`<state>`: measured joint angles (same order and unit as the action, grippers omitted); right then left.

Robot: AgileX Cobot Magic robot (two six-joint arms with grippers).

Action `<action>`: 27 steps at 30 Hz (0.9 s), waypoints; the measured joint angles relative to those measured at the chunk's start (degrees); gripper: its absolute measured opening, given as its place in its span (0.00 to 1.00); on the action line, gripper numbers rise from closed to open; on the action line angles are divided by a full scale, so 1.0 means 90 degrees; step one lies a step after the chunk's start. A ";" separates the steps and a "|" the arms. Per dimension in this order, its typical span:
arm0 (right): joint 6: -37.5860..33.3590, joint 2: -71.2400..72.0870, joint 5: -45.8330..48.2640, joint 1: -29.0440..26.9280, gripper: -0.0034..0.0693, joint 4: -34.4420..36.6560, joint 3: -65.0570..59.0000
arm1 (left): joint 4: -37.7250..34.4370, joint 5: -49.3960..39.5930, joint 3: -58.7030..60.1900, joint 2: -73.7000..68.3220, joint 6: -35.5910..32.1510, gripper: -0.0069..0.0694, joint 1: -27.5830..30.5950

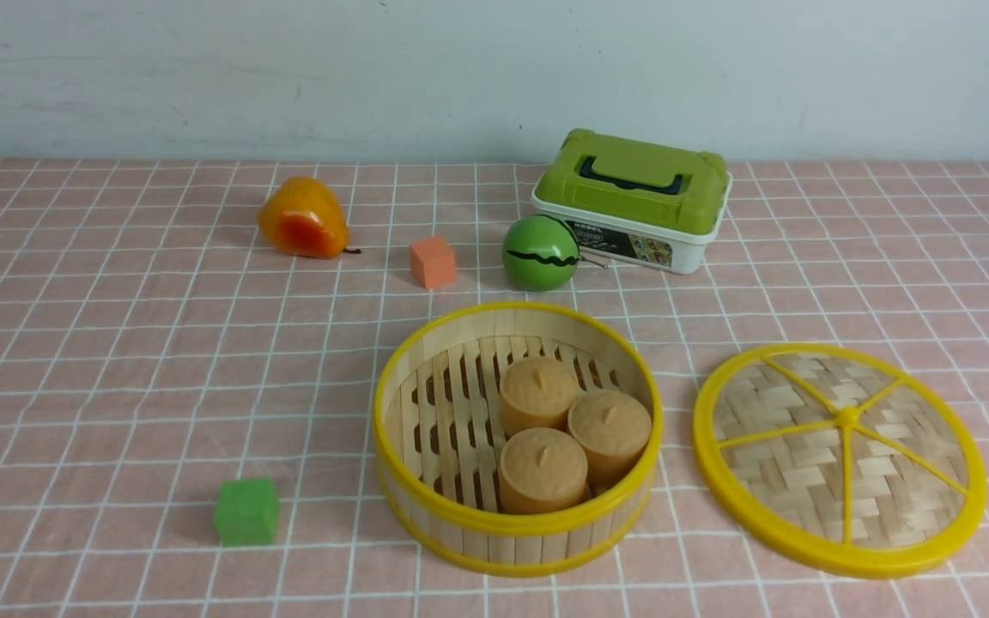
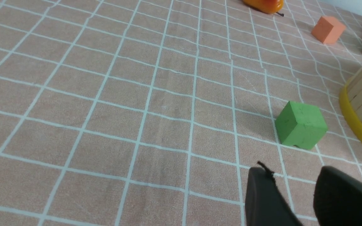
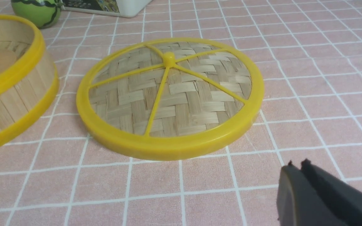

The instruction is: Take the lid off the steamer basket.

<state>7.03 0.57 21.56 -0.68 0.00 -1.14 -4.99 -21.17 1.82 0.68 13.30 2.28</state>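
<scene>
Evidently the lid (image 1: 840, 459) lies flat on the cloth just right of the open steamer basket (image 1: 517, 438), the right gripper (image 3: 297, 164) empty with jaws together, the left gripper (image 2: 294, 179) seemingly apart, so only a clear withdrawal remains.

You've got the lid (image 3: 170, 97) flat on the pink checked cloth (image 3: 309, 78), off the steamer basket (image 3: 8, 91) and just beside it, not touching. Your right gripper (image 3: 297, 166) hangs near the lid's rim, jaws together, empty. Striped green ball (image 3: 36, 11) and white box (image 3: 112, 6) sit farther back.
</scene>
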 joint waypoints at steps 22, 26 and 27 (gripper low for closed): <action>0.0000 0.0000 0.0059 0.0000 0.08 0.0000 0.0014 | 0.0000 0.0000 0.0000 0.0000 0.0000 0.40 0.0000; 0.0000 0.0000 0.0064 0.0000 0.09 0.0000 0.0014 | 0.0000 0.0000 0.0000 0.0000 0.0000 0.40 0.0000; 0.0000 0.0000 0.0064 0.0000 0.09 0.0000 0.0014 | 0.0000 0.0000 0.0000 0.0000 0.0000 0.40 0.0000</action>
<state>7.03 0.57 22.13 -0.68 0.00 -1.01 -4.99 -21.17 1.82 0.68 13.30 2.28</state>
